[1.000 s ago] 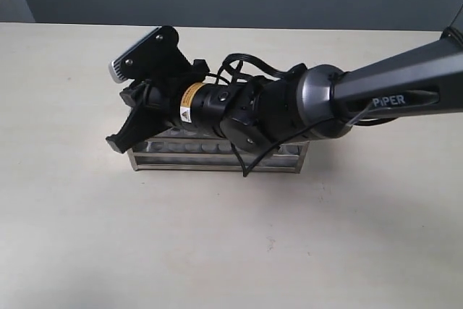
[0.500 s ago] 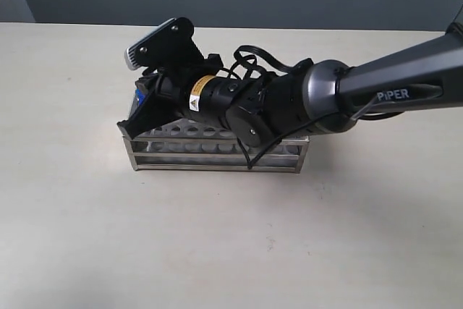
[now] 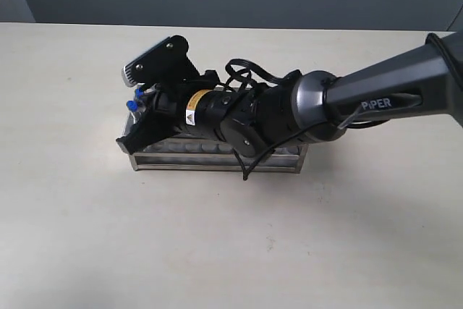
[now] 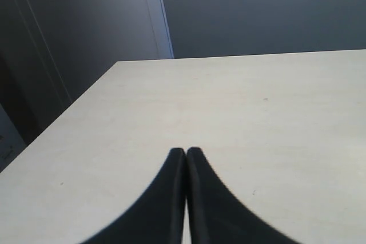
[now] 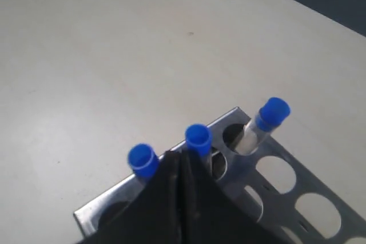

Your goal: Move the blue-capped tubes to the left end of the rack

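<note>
The steel rack (image 3: pixel 217 157) lies on the table, mostly covered by my right arm reaching across it. My right gripper (image 3: pixel 124 142) is at the rack's left end, fingers pressed together with nothing seen between them. In the right wrist view the gripper (image 5: pixel 178 155) pokes between two blue-capped tubes (image 5: pixel 142 159) (image 5: pixel 198 138) standing in end holes of the rack (image 5: pixel 311 167). A third blue-capped tube (image 5: pixel 269 115) leans in a corner hole. A fourth tube is not visible. Small blue caps (image 3: pixel 134 104) peek out beside the wrist. My left gripper (image 4: pixel 186 151) is shut over bare table.
Several holes in the rack's top plate (image 5: pixel 274 172) stand empty. The pale table (image 3: pixel 231 251) spreads wide around the rack. In the left wrist view the table's edge (image 4: pixel 86 96) drops off towards a dark wall.
My right gripper has shifted at the rack's left end, first rising, then settling lower. Blue caps that the wrist hid a second ago now show beside it.
</note>
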{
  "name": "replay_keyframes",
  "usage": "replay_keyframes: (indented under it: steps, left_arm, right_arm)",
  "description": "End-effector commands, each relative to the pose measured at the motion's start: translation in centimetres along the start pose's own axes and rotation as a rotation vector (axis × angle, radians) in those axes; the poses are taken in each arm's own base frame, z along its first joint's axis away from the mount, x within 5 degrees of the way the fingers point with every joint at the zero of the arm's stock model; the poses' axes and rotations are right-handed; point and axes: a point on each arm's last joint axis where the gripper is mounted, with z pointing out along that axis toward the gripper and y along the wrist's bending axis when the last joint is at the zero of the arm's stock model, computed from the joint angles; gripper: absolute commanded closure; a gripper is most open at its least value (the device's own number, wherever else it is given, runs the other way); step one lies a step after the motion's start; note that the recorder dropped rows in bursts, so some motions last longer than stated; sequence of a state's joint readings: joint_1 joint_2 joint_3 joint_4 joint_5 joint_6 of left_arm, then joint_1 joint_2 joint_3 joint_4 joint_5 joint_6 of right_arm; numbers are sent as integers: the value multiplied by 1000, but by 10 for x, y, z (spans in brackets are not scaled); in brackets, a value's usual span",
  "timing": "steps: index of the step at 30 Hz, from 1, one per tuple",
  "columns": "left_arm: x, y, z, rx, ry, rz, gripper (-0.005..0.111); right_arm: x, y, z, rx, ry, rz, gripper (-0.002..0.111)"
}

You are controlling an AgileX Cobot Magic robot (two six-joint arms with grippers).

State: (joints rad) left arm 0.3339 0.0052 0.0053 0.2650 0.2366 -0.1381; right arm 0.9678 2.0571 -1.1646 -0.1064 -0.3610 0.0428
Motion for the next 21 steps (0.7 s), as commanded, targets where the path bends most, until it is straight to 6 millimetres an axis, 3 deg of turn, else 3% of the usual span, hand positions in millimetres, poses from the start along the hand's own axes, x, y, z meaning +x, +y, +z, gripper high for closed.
replay_keyframes:
  steps: [1, 7, 12, 16, 21]
  left_arm:
    - [-2, 0, -1, 6, -13, -4, 106]
    - [-2, 0, -1, 6, -13, -4, 106]
    - [-2, 0, -1, 6, -13, -4, 106]
    - [-2, 0, -1, 6, -13, -4, 106]
    - [-2, 0, -1, 6, -13, -4, 106]
  right_arm:
    - [-9, -1, -5, -1, -41, -29, 109]
    - [-17, -3, -14, 17, -3, -101, 109]
    - [-30, -28, -34, 89, 40, -57, 109]
    - [-42, -59, -63, 173, 18, 38, 109]
    - [-48, -73, -98, 204, 64, 75, 109]
